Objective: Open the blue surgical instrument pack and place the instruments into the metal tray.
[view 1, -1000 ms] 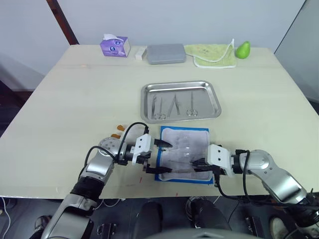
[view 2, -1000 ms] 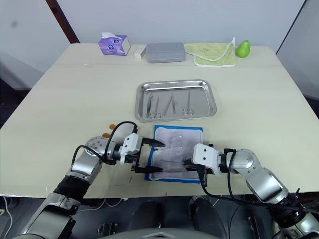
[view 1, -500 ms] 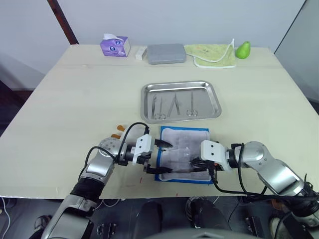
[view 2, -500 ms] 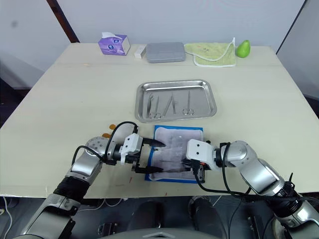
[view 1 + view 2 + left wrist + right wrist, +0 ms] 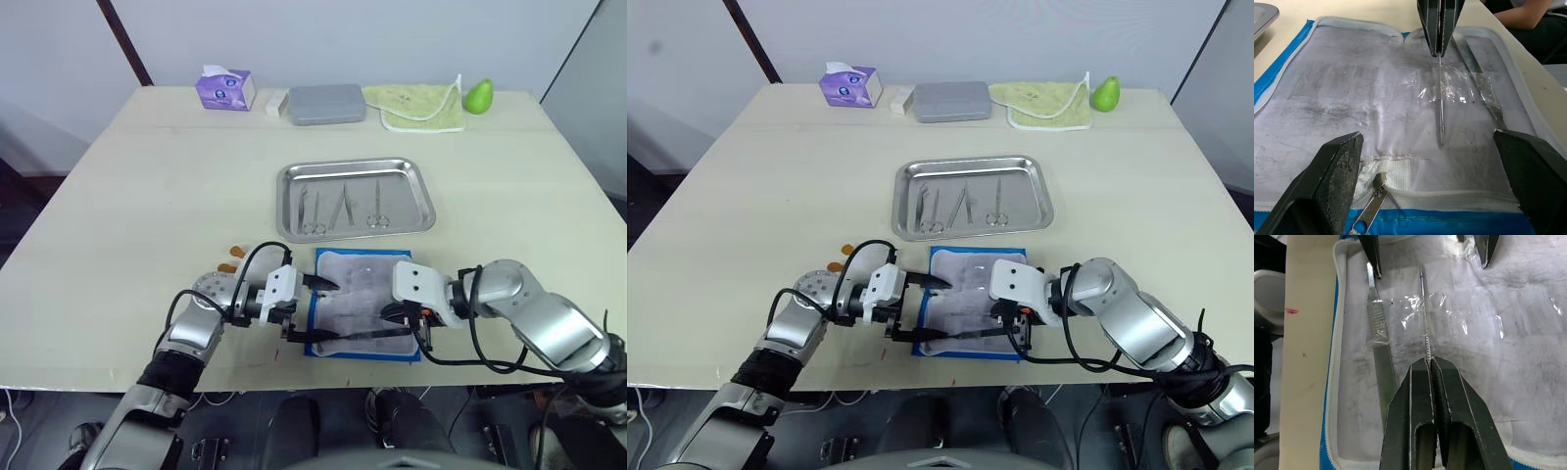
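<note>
Our right gripper (image 5: 1431,363) pinches a thin probe (image 5: 1423,316) on the open pack (image 5: 361,304), at 6 o'clock of the tray (image 5: 355,199). Left gripper (image 5: 315,308) is spread at the pack's 9 o'clock edge. We should draw the probe out to the right from under the clear band, clearing the scalpel (image 5: 1377,340) beside it.

The metal tray (image 5: 288,223) sits mid-desk with instruments (image 5: 342,208) in it. The opened pack (image 5: 323,261) lies before it, at the desk's (image 5: 147,196) near edge.
</note>
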